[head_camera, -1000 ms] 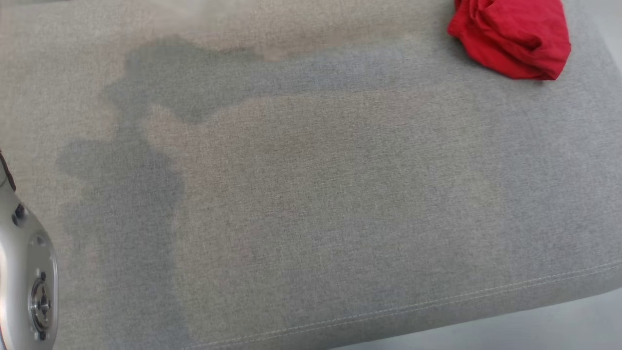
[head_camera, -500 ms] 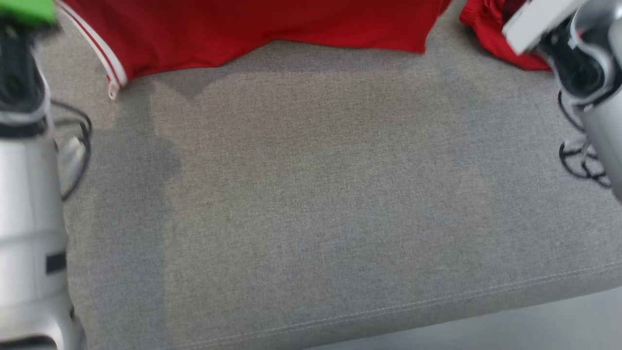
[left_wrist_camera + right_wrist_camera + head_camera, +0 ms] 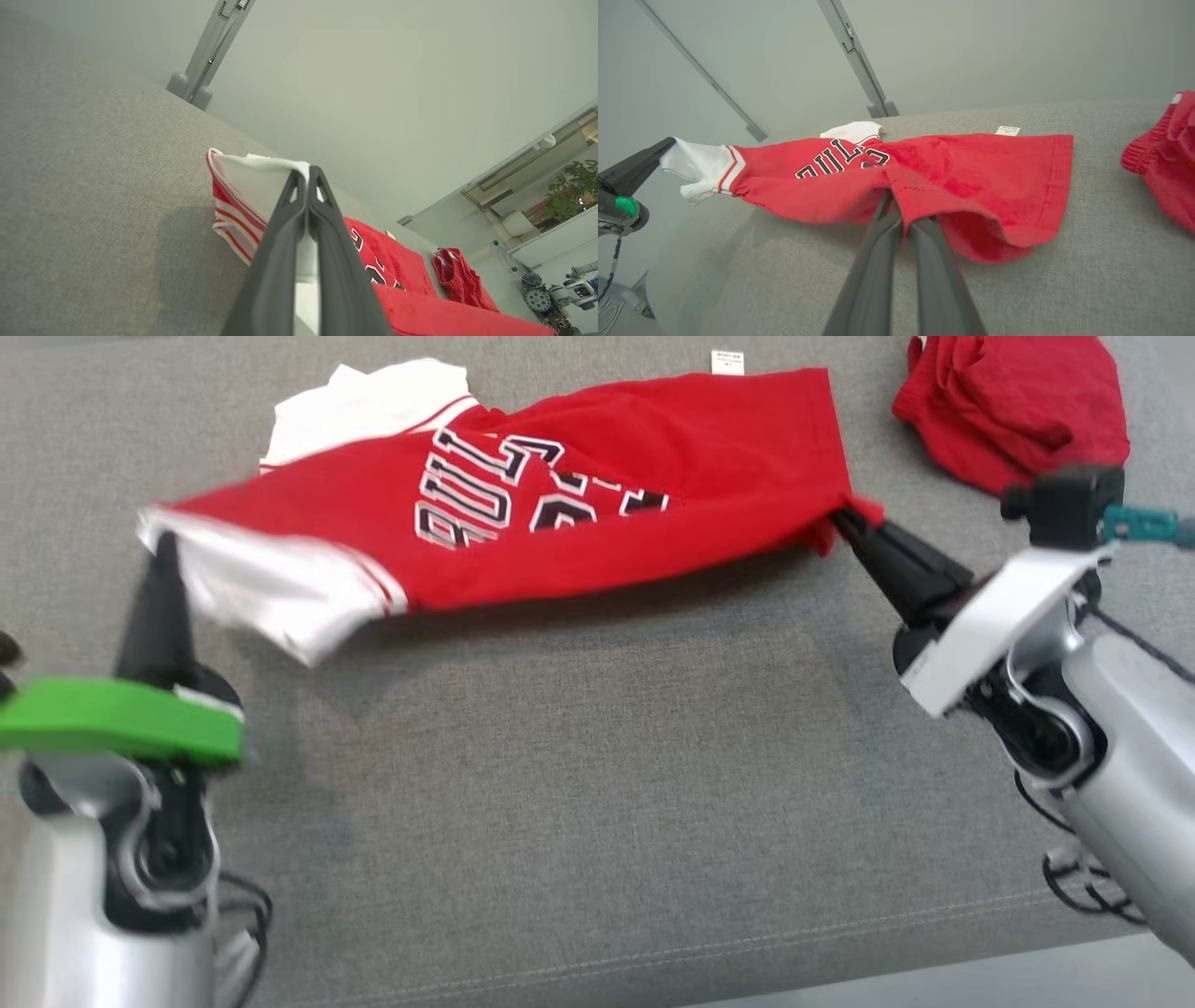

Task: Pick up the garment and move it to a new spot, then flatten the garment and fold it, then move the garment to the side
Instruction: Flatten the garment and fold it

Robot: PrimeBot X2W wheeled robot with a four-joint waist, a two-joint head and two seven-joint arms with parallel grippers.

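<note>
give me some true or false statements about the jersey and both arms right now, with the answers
1. The left fingers are shut on the white sleeve of the jersey. True.
2. The right fingers are open and off the jersey. False: they are shut on its red hem corner.
3. A second red garment lies bunched on the grey cushion, apart from the jersey. True.
4. The jersey is folded into a neat square. False: it is stretched out between the two arms, lettering showing.
</note>
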